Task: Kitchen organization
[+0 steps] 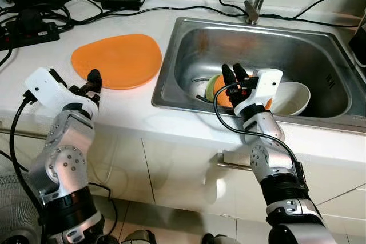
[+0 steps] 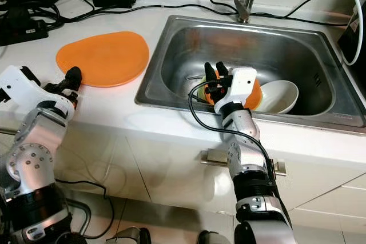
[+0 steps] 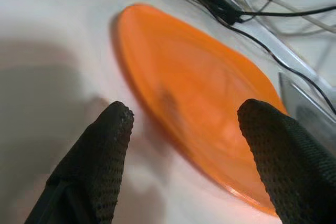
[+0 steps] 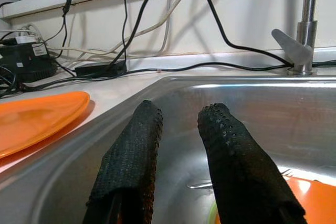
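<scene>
The left gripper (image 1: 93, 78), fingers spread, is lining up on the orange plate (image 1: 117, 60) at the countertop's (image 1: 137, 112) front edge, likely needing to slide under its rim, while the right gripper (image 1: 235, 75), fingers slightly parted and empty, is hovering over dishes in the sink (image 1: 171, 72).

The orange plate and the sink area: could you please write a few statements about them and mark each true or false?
1. The orange plate lies on the counter beside the sink. True.
2. The left gripper is shut on the plate. False: it is open, near the plate's edge.
3. A white bowl sits in the sink. True.
4. The right gripper is over the counter. False: it is over the sink.
</scene>
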Robot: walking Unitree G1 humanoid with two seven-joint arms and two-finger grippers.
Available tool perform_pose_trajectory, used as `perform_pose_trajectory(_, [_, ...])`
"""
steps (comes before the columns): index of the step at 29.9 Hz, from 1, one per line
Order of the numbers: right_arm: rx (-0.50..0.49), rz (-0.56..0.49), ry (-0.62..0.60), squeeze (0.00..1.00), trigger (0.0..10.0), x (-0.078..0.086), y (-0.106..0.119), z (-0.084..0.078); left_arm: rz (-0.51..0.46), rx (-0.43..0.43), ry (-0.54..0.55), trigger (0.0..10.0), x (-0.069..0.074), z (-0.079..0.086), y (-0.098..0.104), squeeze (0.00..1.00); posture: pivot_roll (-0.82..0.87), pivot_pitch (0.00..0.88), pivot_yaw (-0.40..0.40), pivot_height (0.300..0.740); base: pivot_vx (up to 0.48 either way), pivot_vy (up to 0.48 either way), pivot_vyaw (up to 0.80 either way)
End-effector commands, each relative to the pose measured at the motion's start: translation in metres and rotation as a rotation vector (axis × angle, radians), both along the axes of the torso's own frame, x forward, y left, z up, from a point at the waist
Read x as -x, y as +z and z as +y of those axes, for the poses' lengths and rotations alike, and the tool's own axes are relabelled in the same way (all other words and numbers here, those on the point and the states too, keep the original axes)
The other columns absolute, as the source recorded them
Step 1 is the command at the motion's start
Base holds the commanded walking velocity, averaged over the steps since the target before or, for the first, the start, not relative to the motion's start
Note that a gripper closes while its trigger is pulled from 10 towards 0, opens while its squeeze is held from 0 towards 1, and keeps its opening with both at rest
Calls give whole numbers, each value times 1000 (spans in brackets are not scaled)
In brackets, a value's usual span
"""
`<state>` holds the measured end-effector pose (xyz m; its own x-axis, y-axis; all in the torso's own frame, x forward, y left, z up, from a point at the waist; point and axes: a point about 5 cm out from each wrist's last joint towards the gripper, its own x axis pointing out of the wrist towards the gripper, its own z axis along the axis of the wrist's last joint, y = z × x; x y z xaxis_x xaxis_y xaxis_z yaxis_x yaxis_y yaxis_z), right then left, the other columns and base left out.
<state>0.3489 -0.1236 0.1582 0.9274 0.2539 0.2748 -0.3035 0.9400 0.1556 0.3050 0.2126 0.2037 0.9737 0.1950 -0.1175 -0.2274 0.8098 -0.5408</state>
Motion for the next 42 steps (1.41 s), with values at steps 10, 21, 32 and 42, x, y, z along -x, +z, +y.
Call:
perform_pose_trajectory(10, [1, 0, -9, 0, 10000, 0, 3, -5, 47, 89, -25, 10000, -3, 4, 17, 0, 17, 90, -9, 740, 0, 0, 0])
perform_pose_trajectory(21, [5, 8, -12, 0, 10000, -1, 3, -7, 107, 133, -26, 10000, 0, 5, 9, 0, 22, 99, -12, 740, 0, 0, 0])
perform_pose_trajectory(32, [11, 10, -16, 0, 10000, -2, 4, -8, 139, 181, -56, 10000, -8, -2, -8, 0, 7, 98, -16, 740, 0, 0, 0])
perform_pose_trajectory(42, [14, 6, -20, 0, 10000, -3, 6, -10, 89, 222, -53, 10000, -18, -5, 0, 0, 0, 96, -21, 740, 0, 0, 0])
